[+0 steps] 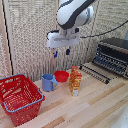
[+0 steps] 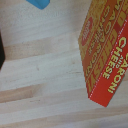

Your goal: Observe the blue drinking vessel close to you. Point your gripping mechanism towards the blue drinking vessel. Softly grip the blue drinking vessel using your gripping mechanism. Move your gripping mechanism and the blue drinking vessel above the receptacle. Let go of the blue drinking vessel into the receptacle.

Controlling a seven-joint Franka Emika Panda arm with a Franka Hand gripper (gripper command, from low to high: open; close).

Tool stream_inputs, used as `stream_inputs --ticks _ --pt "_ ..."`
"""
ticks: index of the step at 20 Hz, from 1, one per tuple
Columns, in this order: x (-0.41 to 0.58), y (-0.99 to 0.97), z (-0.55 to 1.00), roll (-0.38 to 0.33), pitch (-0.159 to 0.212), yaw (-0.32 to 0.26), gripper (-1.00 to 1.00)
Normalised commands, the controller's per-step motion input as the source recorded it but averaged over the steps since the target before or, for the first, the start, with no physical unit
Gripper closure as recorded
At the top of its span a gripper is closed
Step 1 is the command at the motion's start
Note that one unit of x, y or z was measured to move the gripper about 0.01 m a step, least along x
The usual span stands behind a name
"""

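Note:
The light-blue cup point(image 1: 48, 82) with a side handle stands upright on the wooden table point(image 1: 85, 107), next to a small red bowl point(image 1: 61, 76). A corner of the cup shows in the wrist view point(image 2: 39, 4). The red wire basket point(image 1: 19, 97) with a blue-grey rim sits at the exterior view's left, empty. My gripper point(image 1: 61, 52) hangs high above the cup and bowl, its two dark fingers apart and holding nothing.
An orange and yellow macaroni-and-cheese box point(image 1: 75, 81) stands just to the exterior view's right of the bowl; it fills much of the wrist view point(image 2: 107, 50). A toaster oven point(image 1: 113, 55) sits at the back right with a rack point(image 1: 94, 73) in front.

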Motion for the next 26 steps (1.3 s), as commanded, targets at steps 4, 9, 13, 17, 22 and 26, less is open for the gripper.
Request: stream_inputs --ticks 4,9,13,17,22,26 --pt "0.814 0.10 -0.35 -0.009 0.035 0.009 -1.00" --pt "0.866 0.08 -0.40 -0.014 0.070 0.032 -1.00" --pt "0.639 0.07 -0.41 -0.058 0.186 0.057 -1.00" --pt "0.220 0.08 -0.31 -0.077 0.302 0.042 -1.00" --pt "-0.057 0.08 -0.18 -0.096 0.270 0.015 -1.00" --pt "-0.256 0.13 0.00 -0.085 0.115 -0.003 -1.00"
